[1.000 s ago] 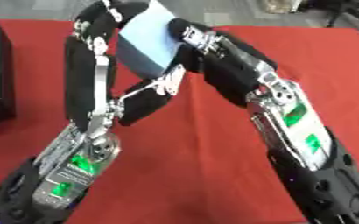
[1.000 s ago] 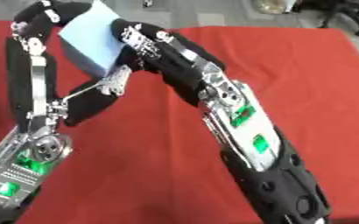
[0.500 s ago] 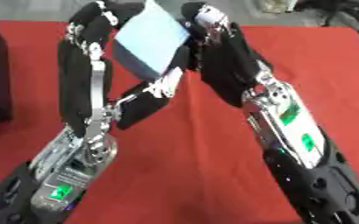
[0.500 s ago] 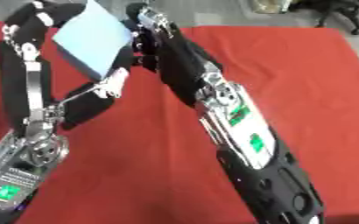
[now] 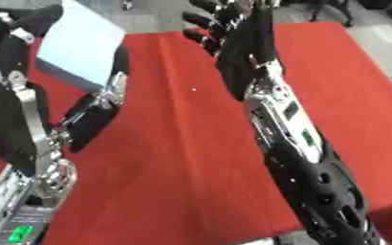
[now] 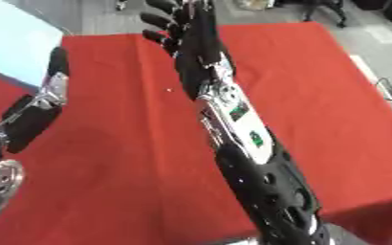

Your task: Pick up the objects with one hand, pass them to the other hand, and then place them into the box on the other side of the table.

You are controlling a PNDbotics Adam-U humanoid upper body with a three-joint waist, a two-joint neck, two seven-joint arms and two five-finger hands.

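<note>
A pale blue flat block (image 5: 81, 46) is held up at the upper left, above the red table (image 5: 182, 143). My left hand (image 5: 14, 42) is shut on it, fingers behind its left edge and the thumb (image 5: 115, 79) along its right edge. My right hand (image 5: 239, 33) is raised at the top centre, apart from the block, open with straight fingers and nothing in it. In the right eye view the block (image 6: 15, 48) is cut off by the left edge. No box shows in either view.
The red cloth has a long crease (image 5: 162, 86) running away from me and a tiny white speck (image 5: 192, 89). The table's right edge (image 6: 375, 95) and far edge border grey floor. Both forearms take up much of the near space.
The right hand has let go of the blue block and opened, drawing away to the right. The left hand keeps the block and has carried it left. The view has also shifted.
</note>
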